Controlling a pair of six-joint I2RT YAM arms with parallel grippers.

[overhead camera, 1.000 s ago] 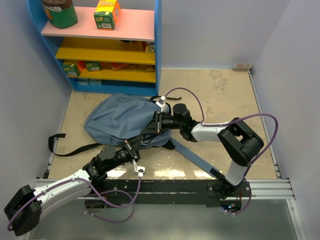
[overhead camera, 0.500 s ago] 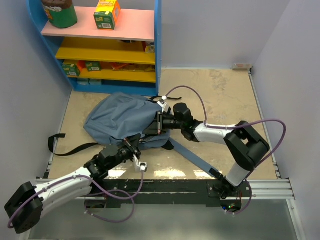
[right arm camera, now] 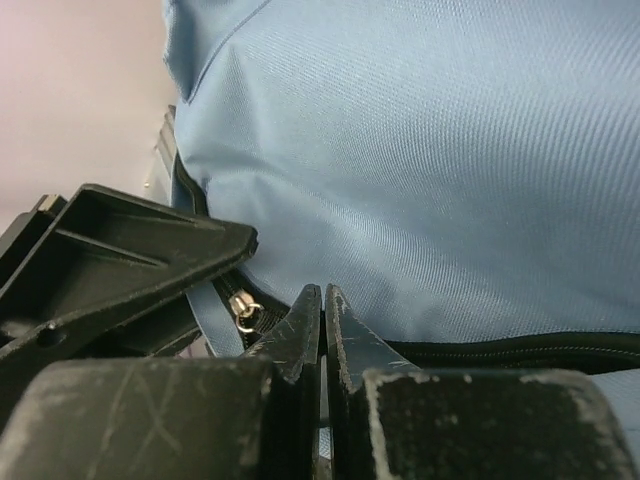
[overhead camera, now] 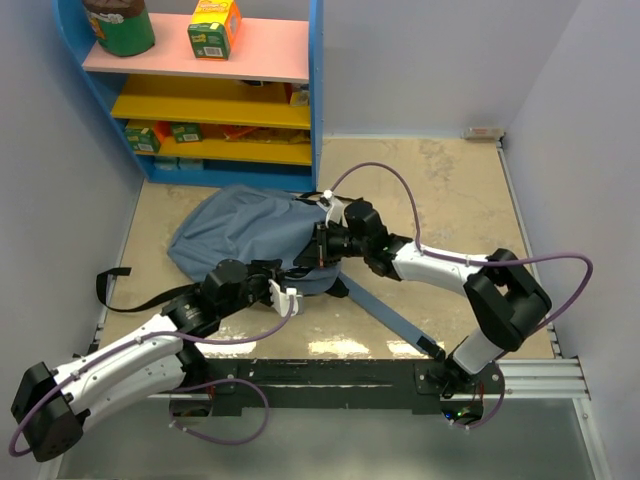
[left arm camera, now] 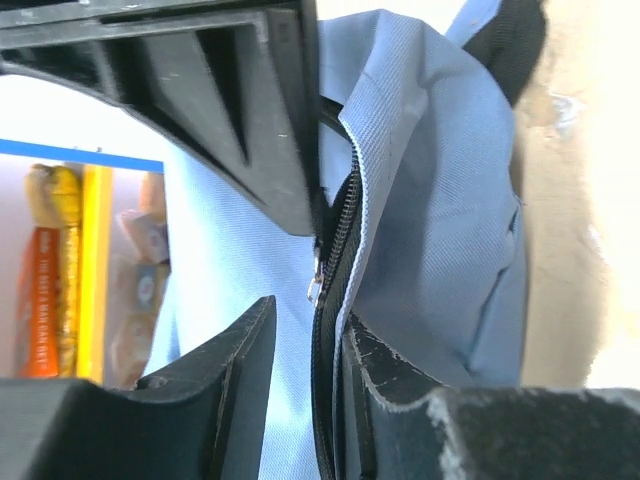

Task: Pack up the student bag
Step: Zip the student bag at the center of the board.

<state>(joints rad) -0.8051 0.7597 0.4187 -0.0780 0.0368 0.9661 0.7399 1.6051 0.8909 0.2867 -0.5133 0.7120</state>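
Slate-blue student bag lies on the table before the shelf. Left gripper stands spread astride its zipper; right gripper pressed together at the bag's right edge

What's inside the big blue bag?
Nothing inside shows. The student bag lies on the table, and the black zipper looks shut where visible, so its fabric covers whatever is inside.

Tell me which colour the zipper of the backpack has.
The zipper is black, on the slate-blue backpack; the left wrist view shows it best.
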